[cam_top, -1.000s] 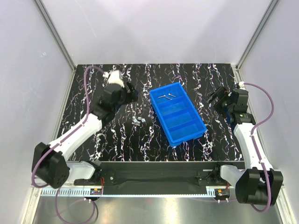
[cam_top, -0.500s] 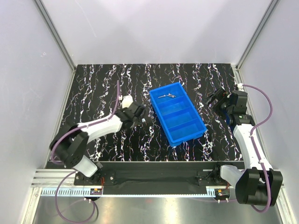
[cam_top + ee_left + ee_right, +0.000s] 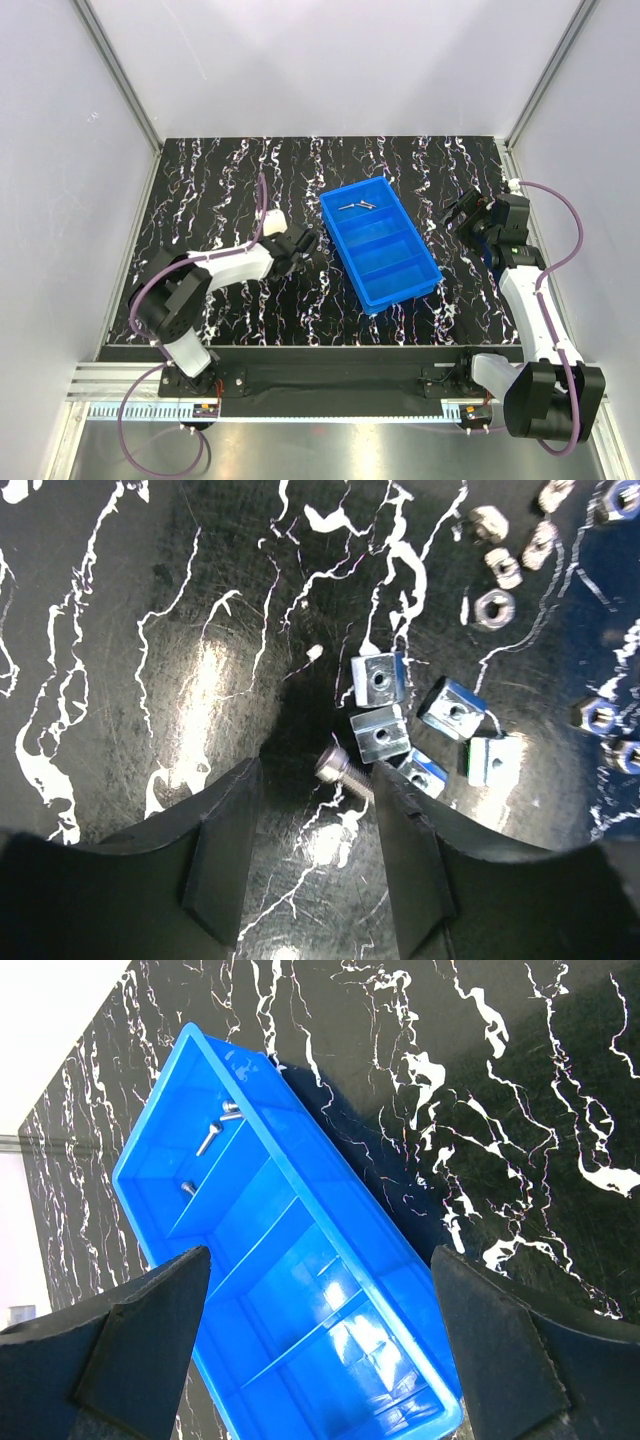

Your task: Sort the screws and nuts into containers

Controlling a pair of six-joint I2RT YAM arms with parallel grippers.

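Several screws (image 3: 355, 207) are lying in the far compartment of your blue tray (image 3: 392, 262), which is sitting right of the table's (image 3: 210, 180) middle. Your left gripper (image 3: 316, 805) is hanging low just left of the tray, its jaws standing partly apart around another screw (image 3: 338, 766) that is resting on the table beside a cluster of square nuts (image 3: 379, 732). Your right gripper (image 3: 462, 213) is hovering near the table's right edge, spread wide and holding nothing.
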